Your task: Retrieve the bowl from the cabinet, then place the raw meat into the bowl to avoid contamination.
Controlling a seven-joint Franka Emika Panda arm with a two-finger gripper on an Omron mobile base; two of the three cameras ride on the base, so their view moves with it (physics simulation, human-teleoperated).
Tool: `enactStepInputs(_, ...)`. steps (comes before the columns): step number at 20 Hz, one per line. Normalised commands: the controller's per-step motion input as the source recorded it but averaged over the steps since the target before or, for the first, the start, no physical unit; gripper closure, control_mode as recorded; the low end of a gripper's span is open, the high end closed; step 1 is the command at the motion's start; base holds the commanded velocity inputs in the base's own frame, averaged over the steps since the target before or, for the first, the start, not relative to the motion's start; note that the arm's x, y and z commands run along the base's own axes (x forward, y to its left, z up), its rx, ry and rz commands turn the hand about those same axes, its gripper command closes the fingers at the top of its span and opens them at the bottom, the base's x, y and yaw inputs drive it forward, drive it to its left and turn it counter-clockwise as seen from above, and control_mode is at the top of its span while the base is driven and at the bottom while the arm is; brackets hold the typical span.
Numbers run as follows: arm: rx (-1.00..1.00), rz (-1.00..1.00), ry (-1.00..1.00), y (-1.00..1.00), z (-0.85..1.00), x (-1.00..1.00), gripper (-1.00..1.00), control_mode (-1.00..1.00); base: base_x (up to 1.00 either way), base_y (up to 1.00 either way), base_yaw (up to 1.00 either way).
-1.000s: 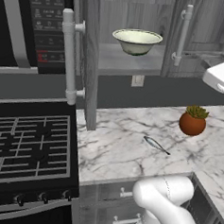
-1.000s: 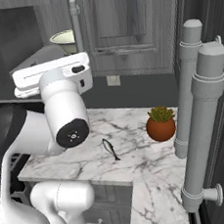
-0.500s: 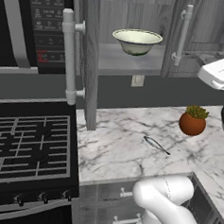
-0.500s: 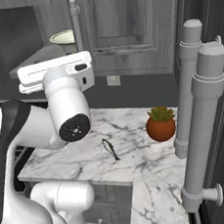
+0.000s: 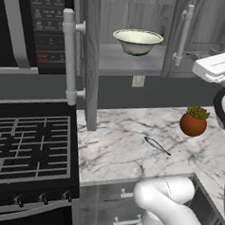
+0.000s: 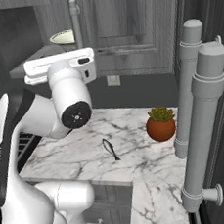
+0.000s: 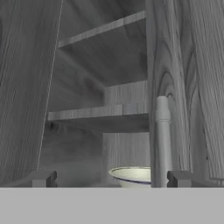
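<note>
Showing the approach stage of the retrieval: the gripper (image 7: 111,179) has its jaws spread wide and holds nothing, pointed into the open cabinet (image 5: 132,63). Its two tips frame the lower shelf, a spacing judged broad enough to pass over a rim. The bowl (image 7: 130,176) sits ahead of the hand and slightly toward its right tip, partly hidden behind a pale bar handle (image 7: 162,140) on the door that stands between the hand and the shelf; the hand is well apart from it, so the grasp is not yet begun. From the left base view the bowl (image 5: 138,42) is wide, round and cream-white, pale yellowish inside and darker greenish beneath, resting upright on the shelf. The raw meat (image 5: 157,145), a thin dark sliver, lies flat on the marble counter (image 5: 111,152) far below the hand, near an orange-brown plant pot (image 5: 193,122), presumably waiting until the bowl comes down.
</note>
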Motion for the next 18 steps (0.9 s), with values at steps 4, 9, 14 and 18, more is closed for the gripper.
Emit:
enactStepInputs(4, 0.00, -0.06, 0.04, -0.07, 0.00, 0.32, -1.00, -1.00, 0.00, 0.00, 0.00)
enactStepInputs(9, 0.00, -0.10, 0.02, -0.16, 0.00, 0.25, -1.00, -1.00, 0.00, 0.00, 0.00)
enactStepInputs(14, 0.00, -0.05, 0.04, -0.04, 0.00, 0.34, -1.00, -1.00, 0.00, 0.00, 0.00)
enactStepInputs(18, 0.00, 0.00, 0.07, 0.00, -0.05, 0.40, -1.00, -1.00, 0.00, 0.00, 0.00)
